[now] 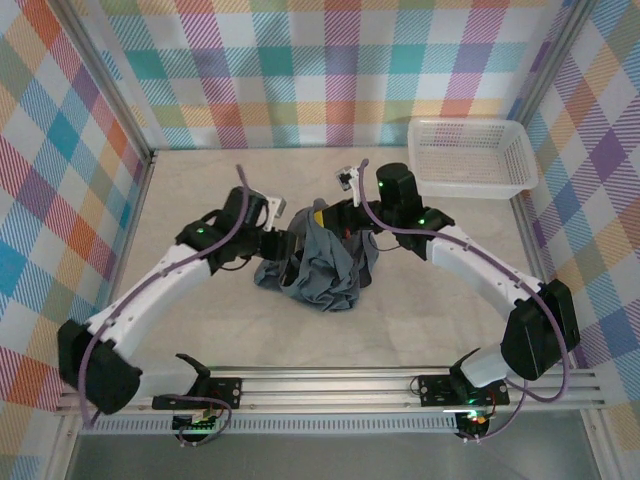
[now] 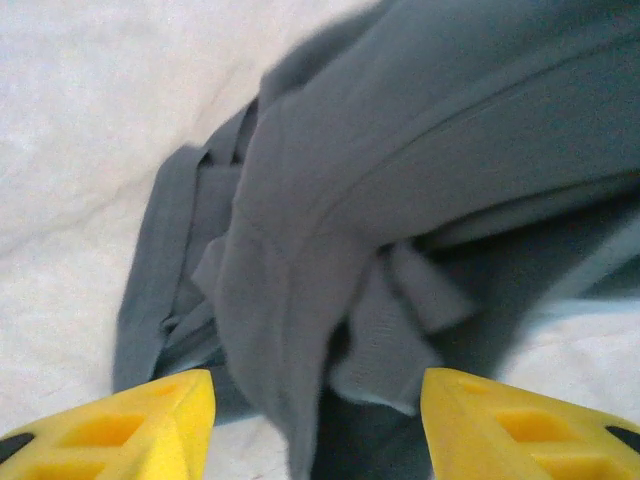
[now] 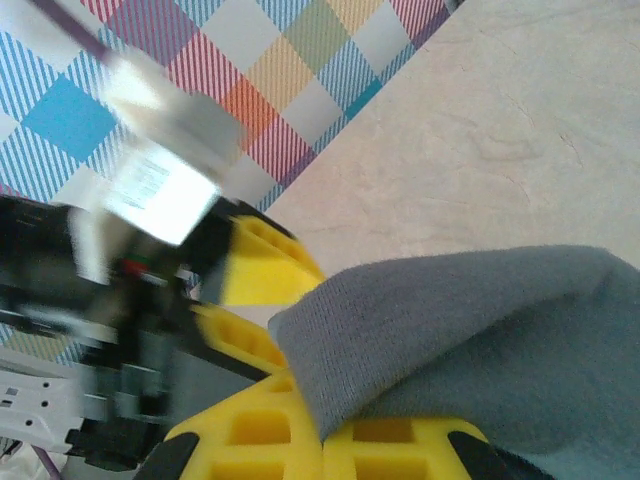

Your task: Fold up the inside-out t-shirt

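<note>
Top external view puts the inside-out t-shirt (image 1: 320,265) in a crumpled heap at the middle of the counter (image 1: 200,200), between the wrists of the left arm (image 1: 160,280) and the right arm (image 1: 480,270), which reach in from either side. It is far from flat: folds and seams lie over one another, and no sleeve or hem can be picked out clearly.

Right wrist view shows the right jaws clamped together on an edge of the grey cloth (image 3: 480,330), the yellow fingers (image 3: 260,430) meeting with the cloth between them. Left wrist view shows the left jaws apart, their yellow fingertips (image 2: 130,425) on either side of a ridge of bunched cloth (image 2: 400,150), gripping nothing.

The likeliest trouble, as I judge it, is a bad pick on the left: with layers stacked like this, closing here could take several thicknesses at once, and spreading would then twist the heap instead of opening it. The right hold seems to be on a narrow edge only, so a firm pull could slide the cloth out. Both wrists also work very near each other over the heap, so a careless swing could knock them together.

A white mesh basket (image 1: 470,190) sits at the far right corner, well apart from the shirt and blocking nothing
</note>
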`<state>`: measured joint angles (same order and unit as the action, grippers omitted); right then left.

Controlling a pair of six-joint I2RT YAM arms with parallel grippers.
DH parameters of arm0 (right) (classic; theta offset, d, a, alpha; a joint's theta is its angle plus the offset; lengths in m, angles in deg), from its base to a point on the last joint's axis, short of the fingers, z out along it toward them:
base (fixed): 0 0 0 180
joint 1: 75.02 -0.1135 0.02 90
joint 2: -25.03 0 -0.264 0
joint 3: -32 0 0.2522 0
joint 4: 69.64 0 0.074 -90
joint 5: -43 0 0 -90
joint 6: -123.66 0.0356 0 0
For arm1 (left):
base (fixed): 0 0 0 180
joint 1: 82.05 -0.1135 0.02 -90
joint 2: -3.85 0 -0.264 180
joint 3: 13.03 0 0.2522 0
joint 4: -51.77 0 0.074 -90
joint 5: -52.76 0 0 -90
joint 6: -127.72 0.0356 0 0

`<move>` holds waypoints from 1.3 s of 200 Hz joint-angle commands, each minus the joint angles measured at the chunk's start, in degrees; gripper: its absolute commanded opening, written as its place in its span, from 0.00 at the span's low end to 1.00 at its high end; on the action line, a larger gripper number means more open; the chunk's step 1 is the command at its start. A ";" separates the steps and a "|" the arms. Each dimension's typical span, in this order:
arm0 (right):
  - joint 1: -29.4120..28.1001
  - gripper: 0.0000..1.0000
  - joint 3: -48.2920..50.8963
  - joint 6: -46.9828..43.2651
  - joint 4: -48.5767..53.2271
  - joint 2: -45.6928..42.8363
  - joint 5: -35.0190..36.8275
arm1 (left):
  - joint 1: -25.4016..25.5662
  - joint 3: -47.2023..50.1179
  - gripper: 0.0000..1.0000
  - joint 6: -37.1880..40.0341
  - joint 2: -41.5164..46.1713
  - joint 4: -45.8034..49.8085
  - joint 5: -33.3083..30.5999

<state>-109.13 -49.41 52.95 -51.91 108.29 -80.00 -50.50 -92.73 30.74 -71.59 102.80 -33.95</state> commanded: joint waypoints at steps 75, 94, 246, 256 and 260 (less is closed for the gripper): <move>1.69 0.00 -1.35 -0.61 4.94 -4.27 5.43 | -1.76 0.58 0.53 -1.12 -13.70 -0.55 -6.47; 3.80 0.00 -0.19 0.32 6.24 -5.28 7.39 | -4.21 3.26 0.62 1.51 -9.61 -5.09 10.15; 5.26 0.00 -0.72 -1.18 6.05 -5.72 -1.35 | 1.26 -1.38 0.74 16.15 -9.33 -20.83 12.44; 5.21 0.00 -0.80 -1.03 6.05 -5.66 -1.59 | 2.37 -0.21 0.80 16.38 -8.56 -23.52 9.33; 5.20 0.00 -0.90 -1.09 6.01 -5.57 -1.74 | 2.64 0.20 0.81 16.51 -8.38 -24.00 7.80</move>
<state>-103.69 -47.78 52.70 -45.20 102.57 -79.49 -50.42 -93.27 44.90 -82.23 85.17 -21.67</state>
